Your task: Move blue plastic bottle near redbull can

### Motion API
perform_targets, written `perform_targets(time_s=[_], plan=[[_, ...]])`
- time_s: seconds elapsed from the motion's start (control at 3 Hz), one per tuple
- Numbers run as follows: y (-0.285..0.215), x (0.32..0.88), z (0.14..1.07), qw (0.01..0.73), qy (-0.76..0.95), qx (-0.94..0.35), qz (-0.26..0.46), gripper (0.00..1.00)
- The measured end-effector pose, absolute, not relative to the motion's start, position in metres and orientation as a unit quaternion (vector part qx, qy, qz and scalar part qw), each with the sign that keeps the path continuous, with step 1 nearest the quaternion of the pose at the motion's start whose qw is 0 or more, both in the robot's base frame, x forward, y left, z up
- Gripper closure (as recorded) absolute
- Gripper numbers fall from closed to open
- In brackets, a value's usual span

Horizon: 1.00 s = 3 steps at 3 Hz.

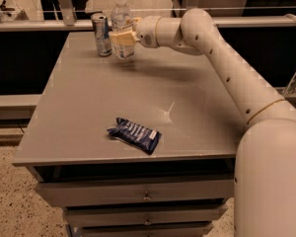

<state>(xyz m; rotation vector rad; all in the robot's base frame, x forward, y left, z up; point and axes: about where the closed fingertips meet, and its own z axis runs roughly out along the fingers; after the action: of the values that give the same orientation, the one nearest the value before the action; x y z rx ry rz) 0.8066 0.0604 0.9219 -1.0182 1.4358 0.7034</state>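
The blue plastic bottle [121, 21] is a clear bottle with a white cap, upright at the far left of the grey table [138, 98]. My gripper [122, 37] is shut on its middle, with the arm reaching in from the right. The bottle's base sits at or just above the tabletop. The redbull can [101, 34], silver and blue, stands upright just left of the bottle, a small gap apart, near the table's far edge.
A flat dark-blue snack wrapper [135, 135] lies near the table's front edge. Drawers [143, 196] sit below the tabletop. A rail [49, 23] runs behind the table. My arm [222, 58] spans the right side.
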Motion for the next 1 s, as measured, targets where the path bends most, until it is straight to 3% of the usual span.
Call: perform_targets(time_s=[0.33, 0.67, 1.0], plan=[[0.068, 0.82, 0.917, 0.58, 0.619, -0.432, 0.306, 1.0], [0.07, 0.829, 0.912, 0.572, 0.632, -0.422, 0.31, 0.82], [0.071, 0.834, 0.905, 0.562, 0.644, -0.413, 0.314, 0.58]])
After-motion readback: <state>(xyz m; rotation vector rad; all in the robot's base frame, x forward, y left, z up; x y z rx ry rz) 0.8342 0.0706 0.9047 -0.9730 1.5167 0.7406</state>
